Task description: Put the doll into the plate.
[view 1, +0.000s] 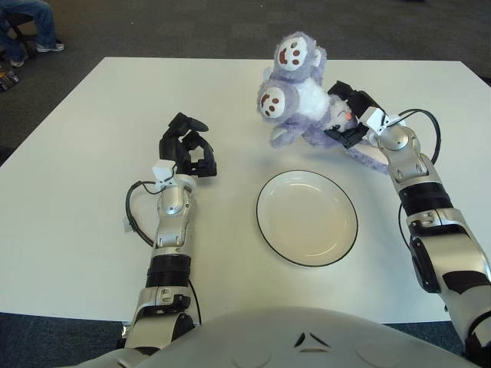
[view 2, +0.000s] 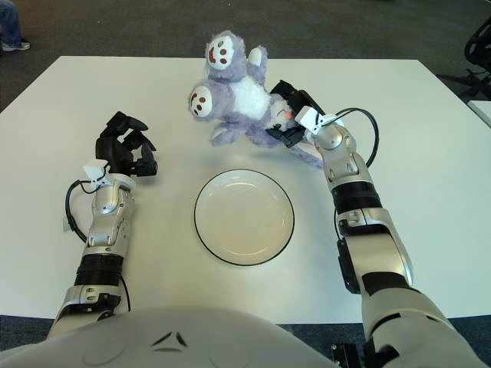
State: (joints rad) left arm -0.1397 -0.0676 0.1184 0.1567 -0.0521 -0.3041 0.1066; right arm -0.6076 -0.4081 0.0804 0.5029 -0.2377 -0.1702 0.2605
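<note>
1. A purple plush doll (view 1: 295, 96) with white-soled feet is held by the right hand (view 1: 347, 123), whose dark fingers are closed on its head from the right side
2. The doll is seen beyond the far rim of the plate (view 1: 307, 218), tilted, with its feet turned up and to the left; whether its lower edge touches the table cannot be told
3. The white plate with a dark rim is set flat on the white table (view 1: 77, 192), near the middle, with nothing in it
4. The left hand (view 1: 188, 149) is shown well to the left of the plate, fingers curled inward, and nothing is held by it
5. A seated person's legs (view 1: 27, 27) are seen at the far left corner, beyond the table
</note>
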